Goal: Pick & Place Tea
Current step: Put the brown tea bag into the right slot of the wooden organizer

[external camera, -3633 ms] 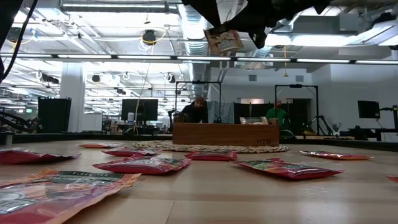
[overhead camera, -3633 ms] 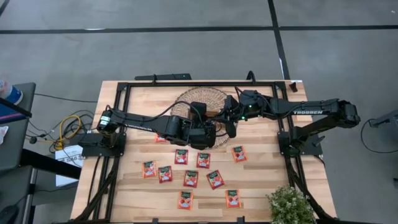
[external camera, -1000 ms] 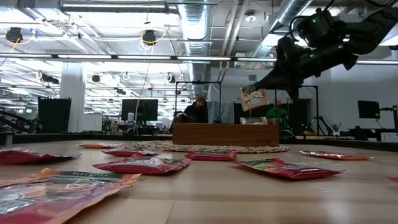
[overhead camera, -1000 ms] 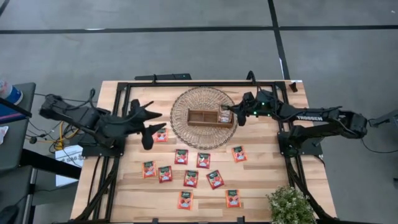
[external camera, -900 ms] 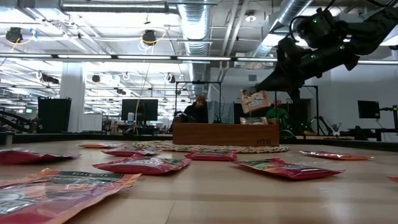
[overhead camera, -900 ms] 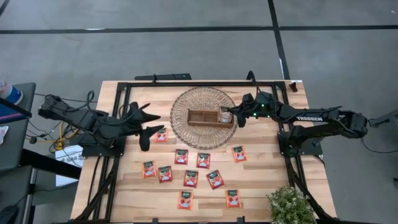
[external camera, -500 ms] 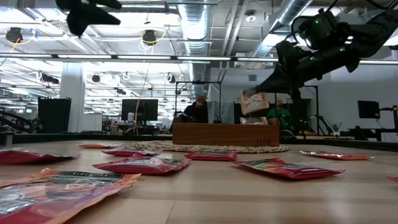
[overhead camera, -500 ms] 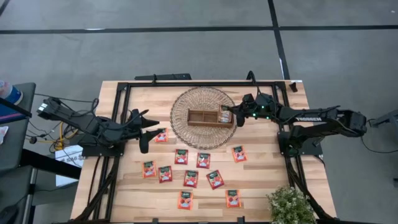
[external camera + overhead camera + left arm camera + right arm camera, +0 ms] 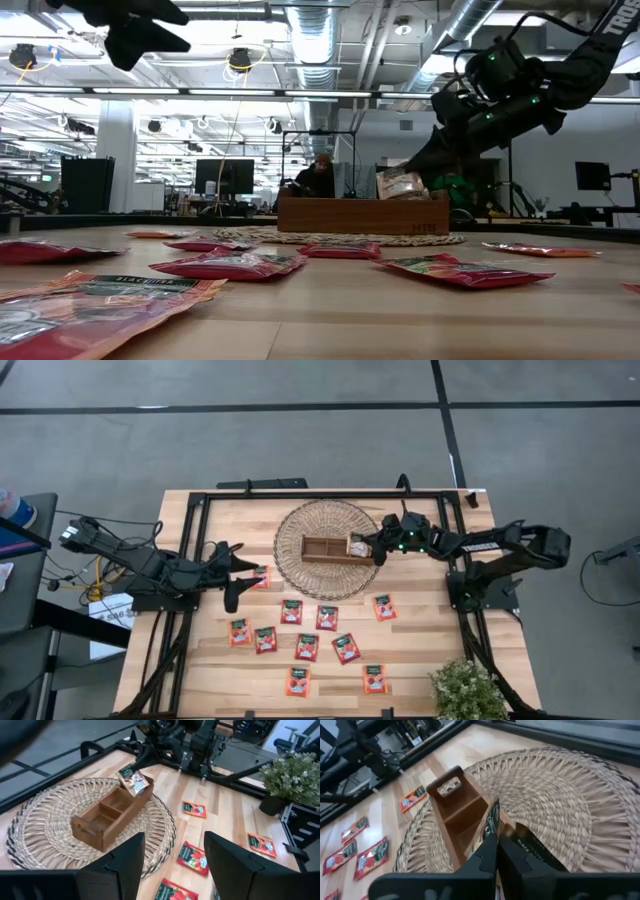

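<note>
As right gripper [image 9: 366, 546] hung over wooden tray [image 9: 322, 549], fingers pinched pale tea sachet [image 9: 356, 547] above right end compartment, likely for drop. Left gripper [image 9: 233, 565] parked left, fingers spread, empty.

"TROSSEN" stands on the right arm [image 9: 478, 547].

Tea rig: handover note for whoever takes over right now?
Right end effector: shut on a pale tea sachet, held at the right-end compartment of the wooden tray on the woven mat; not released.
Left end effector: open, empty, raised over the table's left side beside a red sachet.
Done: the tray's right compartment already holds a sachet or more; the other two look empty.
Left: release this one, then about ten red sachets lie loose on the table.
</note>
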You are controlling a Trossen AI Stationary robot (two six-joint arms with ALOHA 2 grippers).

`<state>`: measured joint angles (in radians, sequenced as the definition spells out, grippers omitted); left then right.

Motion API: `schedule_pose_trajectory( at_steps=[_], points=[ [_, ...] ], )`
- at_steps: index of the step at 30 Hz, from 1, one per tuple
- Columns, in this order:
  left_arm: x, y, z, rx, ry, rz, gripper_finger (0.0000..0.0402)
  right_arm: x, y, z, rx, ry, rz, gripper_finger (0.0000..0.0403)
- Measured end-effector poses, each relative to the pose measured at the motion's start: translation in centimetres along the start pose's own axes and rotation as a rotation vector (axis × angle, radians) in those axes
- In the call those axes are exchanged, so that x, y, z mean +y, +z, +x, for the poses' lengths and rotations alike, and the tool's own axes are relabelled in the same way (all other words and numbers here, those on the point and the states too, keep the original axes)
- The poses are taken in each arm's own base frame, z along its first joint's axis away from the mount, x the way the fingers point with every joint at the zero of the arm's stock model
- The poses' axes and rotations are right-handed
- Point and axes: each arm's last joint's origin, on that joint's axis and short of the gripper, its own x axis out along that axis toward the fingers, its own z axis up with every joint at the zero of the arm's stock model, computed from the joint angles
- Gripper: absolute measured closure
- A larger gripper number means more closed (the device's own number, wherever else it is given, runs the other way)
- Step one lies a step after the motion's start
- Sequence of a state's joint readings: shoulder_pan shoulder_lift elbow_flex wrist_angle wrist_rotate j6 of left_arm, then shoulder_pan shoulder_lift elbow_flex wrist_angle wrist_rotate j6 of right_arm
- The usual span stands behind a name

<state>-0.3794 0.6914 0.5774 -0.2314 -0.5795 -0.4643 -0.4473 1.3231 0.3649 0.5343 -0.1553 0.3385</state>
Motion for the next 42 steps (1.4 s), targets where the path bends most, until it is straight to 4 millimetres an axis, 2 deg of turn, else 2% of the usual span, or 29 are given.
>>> schedule_pose_trajectory(
  at_steps=[8, 15, 31, 42],
  points=[
    [0.0, -0.2, 0.0, 0.030, -0.015, -0.018, 0.0205, 0.4, 0.9, -1.0, -0.049, 0.015, -0.042, 0.0403],
    [0.0, -0.2, 0.0, 0.033, -0.020, -0.018, 0.0205, -0.2, 0.6, -1.7, 0.020, -0.032, -0.076, 0.0403],
    [0.0, -0.2, 0.0, 0.033, -0.019, -0.036, 0.0205, -0.5, 0.5, -1.5, 0.030, -0.044, -0.130, 0.0403],
    [0.0, -0.2, 0.0, 0.032, -0.018, -0.062, 0.0205, -0.2, -0.4, 0.0, 0.036, -0.013, -0.157, 0.0403]
  ],
)
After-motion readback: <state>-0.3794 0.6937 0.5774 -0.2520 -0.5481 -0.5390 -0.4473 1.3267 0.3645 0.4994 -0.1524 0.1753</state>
